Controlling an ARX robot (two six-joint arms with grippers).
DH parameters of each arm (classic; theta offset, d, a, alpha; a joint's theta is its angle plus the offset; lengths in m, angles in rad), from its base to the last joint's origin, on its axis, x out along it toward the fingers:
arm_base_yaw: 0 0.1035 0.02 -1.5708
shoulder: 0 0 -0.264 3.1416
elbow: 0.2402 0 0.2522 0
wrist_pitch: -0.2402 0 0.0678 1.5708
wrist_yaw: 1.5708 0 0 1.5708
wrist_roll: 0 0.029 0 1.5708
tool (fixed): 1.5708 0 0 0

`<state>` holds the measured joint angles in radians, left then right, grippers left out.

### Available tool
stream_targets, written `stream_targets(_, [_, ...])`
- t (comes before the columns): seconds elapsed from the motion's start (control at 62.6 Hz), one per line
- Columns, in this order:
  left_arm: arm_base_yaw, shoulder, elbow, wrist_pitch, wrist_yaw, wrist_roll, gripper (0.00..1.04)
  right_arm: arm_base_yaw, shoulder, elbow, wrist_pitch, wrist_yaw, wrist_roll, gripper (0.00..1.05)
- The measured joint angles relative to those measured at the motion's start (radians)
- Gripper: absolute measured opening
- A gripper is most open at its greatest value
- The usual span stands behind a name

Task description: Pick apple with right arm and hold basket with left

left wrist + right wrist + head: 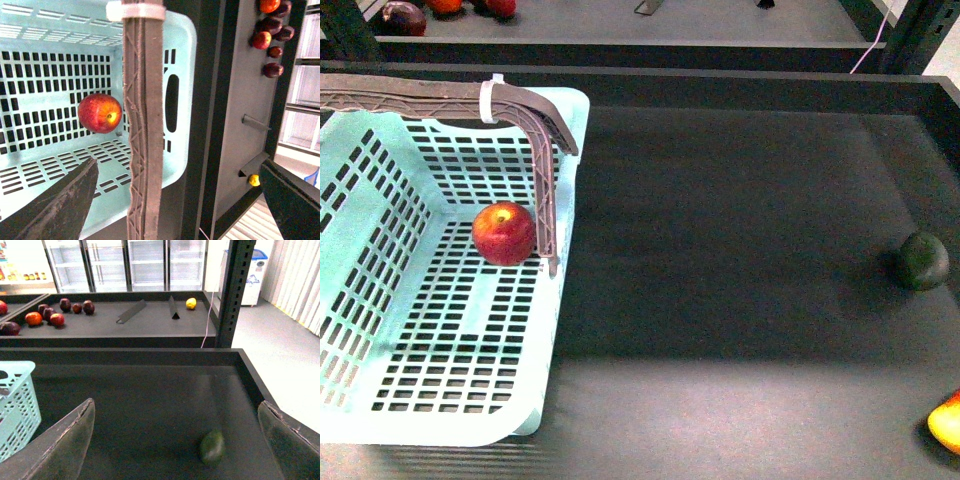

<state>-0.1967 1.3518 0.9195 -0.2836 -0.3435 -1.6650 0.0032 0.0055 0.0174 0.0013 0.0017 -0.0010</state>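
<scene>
The red apple [504, 232] lies inside the pale mint-blue basket [575, 102] at the table's left, near its right wall. It also shows in the left wrist view [100, 113]. My left gripper [177, 200] is open and straddles the basket's far right corner [186, 45], one finger over the basket floor and one outside. A ribbed grey-brown bar [545, 150] with a white tie hooks over that corner and reaches down beside the apple. My right gripper [177, 445] is open and empty above the dark table, away from the apple; it is out of the front view.
A dark green round fruit [922, 260] lies at the table's right, below the right gripper [212, 446]. An orange-yellow fruit [948, 420] sits at the front right edge. The table has a raised dark rim [720, 85]. A shelf behind holds several fruits [50, 315].
</scene>
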Motion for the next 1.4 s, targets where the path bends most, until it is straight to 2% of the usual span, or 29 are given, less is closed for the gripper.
stream_targets(0.064, [-0.003,-0.041,-0.008,0.018,0.011,0.049,0.97,0.0,0.0,0.0,0.0,0.0,0.0,0.96])
stream_targets(0.112, [0.011,-0.076,-0.11,0.269,0.103,0.245,0.88,0.0,0.0,0.0,0.0,0.0,0.0,0.96])
stream_targets(0.144, [0.021,-0.098,-0.208,0.489,0.158,0.45,0.81,0.0,0.0,0.0,0.0,0.001,0.0,0.96])
stream_targets(0.16, [0.024,-0.103,-0.232,0.539,0.166,0.478,0.79,0.0,0.0,0.0,0.0,0.001,0.0,0.96])
stream_targets(0.208, [0.035,-0.13,-0.36,0.781,0.196,0.829,0.69,0.0,0.0,0.0,0.0,0.001,0.0,0.96])
stream_targets(0.223, [0.038,-0.132,-0.37,0.797,0.197,0.855,0.67,0.0,0.0,0.0,0.0,0.001,0.0,0.96])
stream_targets(0.255, [0.047,-0.158,-0.438,0.916,0.208,1.071,0.6,0.0,0.0,0.0,0.0,0.0,0.0,0.96])
stream_targets(0.351, [0.077,-0.243,-0.542,1.023,0.225,1.457,0.38,0.0,0.0,0.0,0.0,0.0,0.0,0.96])
stream_targets(0.431, [0.098,-0.309,-0.634,1.03,0.249,1.595,0.15,0.0,0.0,0.0,0.0,0.0,0.0,0.96])
stream_targets(0.495, [0.108,-0.346,-0.673,1.03,0.263,1.62,0.03,0.0,0.0,0.0,0.0,0.0,0.0,0.96])
stream_targets(0.559, [0.12,-0.392,-0.71,1.028,0.273,1.638,0.03,0.0,0.0,0.0,0.0,0.0,0.0,0.96])
stream_targets(0.623, [0.167,-0.434,-0.738,1.016,0.335,1.646,0.03,0.0,0.0,0.0,0.0,0.0,0.0,0.96])
stream_targets(0.702, [0.192,-0.484,-0.771,0.996,0.337,1.647,0.03,0.0,0.0,0.0,0.0,0.001,0.0,0.96])
stream_targets(1.117, [0.193,-0.74,-0.868,0.838,0.343,1.651,0.03,0.0,0.0,0.0,0.0,0.0,0.0,0.96])
stream_targets(1.197, [0.193,-0.755,-0.903,0.869,0.344,1.652,0.03,0.0,0.0,0.0,0.0,0.001,0.0,0.96])
stream_targets(1.405, [0.193,-0.884,-0.905,0.748,0.344,1.654,0.03,0.0,0.0,0.0,0.0,0.0,0.0,0.96])
